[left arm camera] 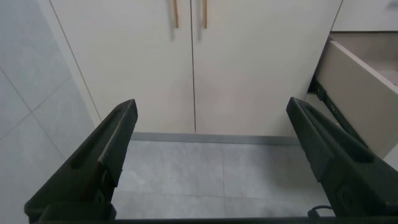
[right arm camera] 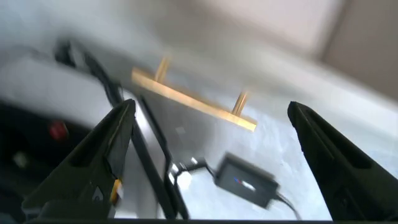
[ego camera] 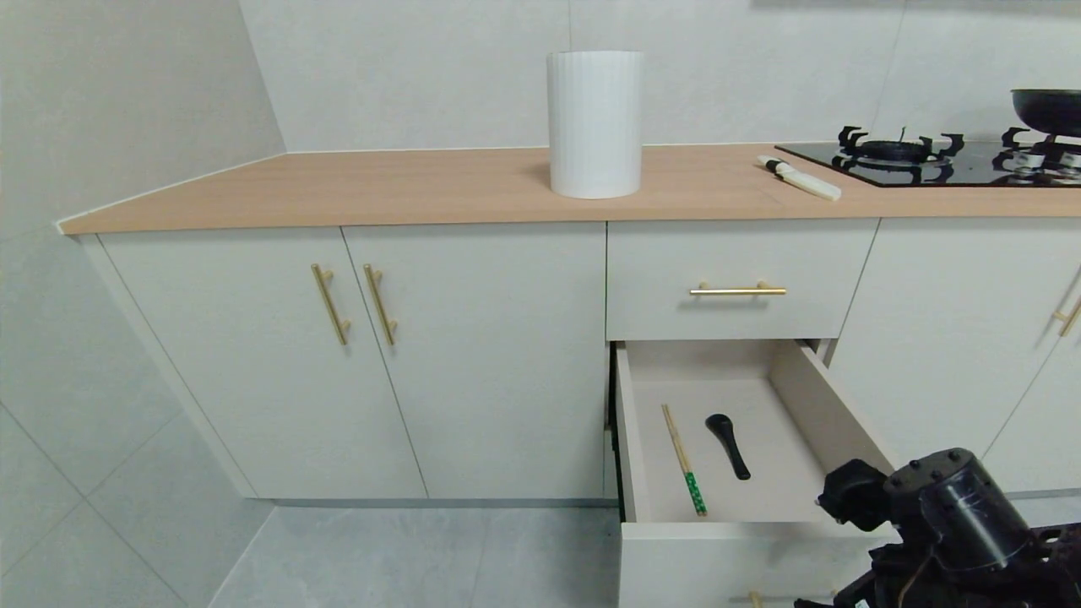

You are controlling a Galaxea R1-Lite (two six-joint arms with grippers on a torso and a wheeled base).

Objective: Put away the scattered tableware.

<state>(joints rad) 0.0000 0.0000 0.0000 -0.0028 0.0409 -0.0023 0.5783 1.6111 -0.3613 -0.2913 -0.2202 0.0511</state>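
Chopsticks (ego camera: 682,460) with green ends lie inside the open drawer (ego camera: 823,414), lengthwise on its floor, and a black spoon (ego camera: 728,445) lies just beside them on the right, apart from them, bowl toward the back. Above it, a closed drawer carries a gold handle (ego camera: 737,290). On the wooden countertop (ego camera: 380,181), a pale utensil (ego camera: 799,177) with a dark band rests near the edge of the black hob (ego camera: 929,165); what kind of utensil it is cannot be told. A dark pan (ego camera: 1047,108) sits on the far burner. A tall white ribbed container (ego camera: 595,122) stands upright on the counter, well apart from the utensil. To the left, 2 cabinet doors (ego camera: 473,355) are closed.

The right arm (ego camera: 954,523) sits low by the open drawer's front right corner. The right gripper (right arm camera: 208,109) is spread wide and holds nothing, with a gold bar handle (right arm camera: 193,99) on a pale panel beyond its 2 fingers. The left gripper (left arm camera: 211,109) is also spread wide and empty, facing the closed doors above the grey floor (left arm camera: 205,168), with the open drawer's side at the edge.
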